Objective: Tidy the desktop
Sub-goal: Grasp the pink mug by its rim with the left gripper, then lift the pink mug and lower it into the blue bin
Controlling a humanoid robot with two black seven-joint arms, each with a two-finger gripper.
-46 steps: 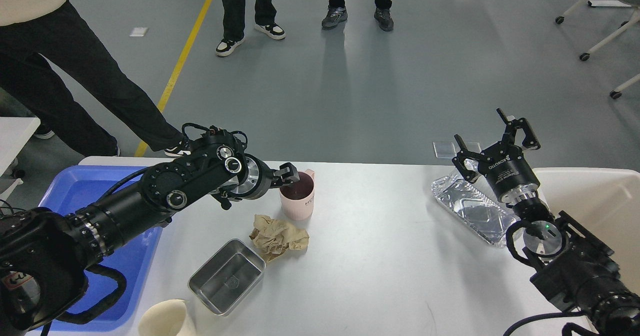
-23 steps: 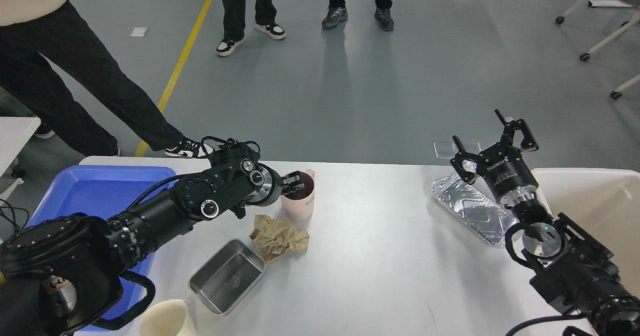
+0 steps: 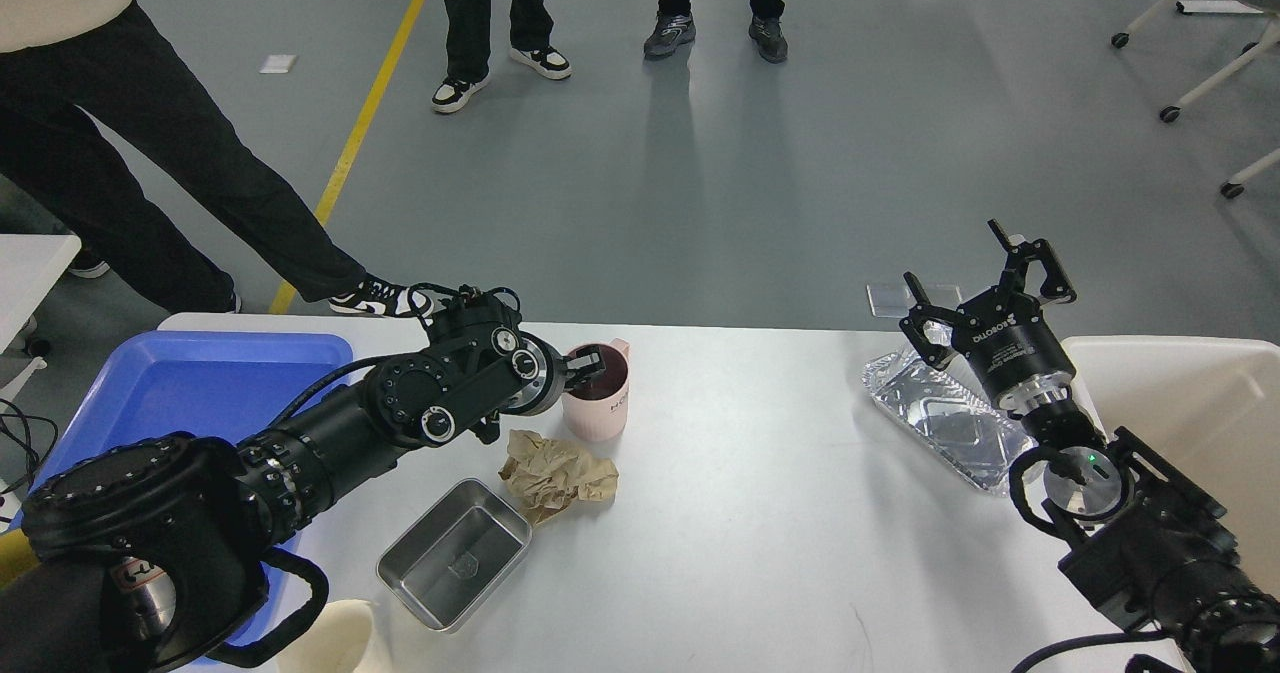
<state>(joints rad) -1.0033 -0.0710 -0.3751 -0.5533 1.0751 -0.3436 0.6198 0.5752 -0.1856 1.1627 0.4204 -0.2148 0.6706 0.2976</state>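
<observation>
While left jaws grip one pink cup (image 3: 598, 398), right jaws (image 3: 985, 273) gape.

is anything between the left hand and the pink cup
Nothing visible: the left hand is already at the near rim of the pink plastic cup on the white-grey desktop. The crumpled brown paper lies nearer, off that line.

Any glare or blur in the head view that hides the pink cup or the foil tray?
Head view: sharp overall, no motion blur; the foil tray glints but its outline stays clear; the pink cup shows a dark interior, with the left hand covering its near rim; soft reflections lie on the floor.
</observation>
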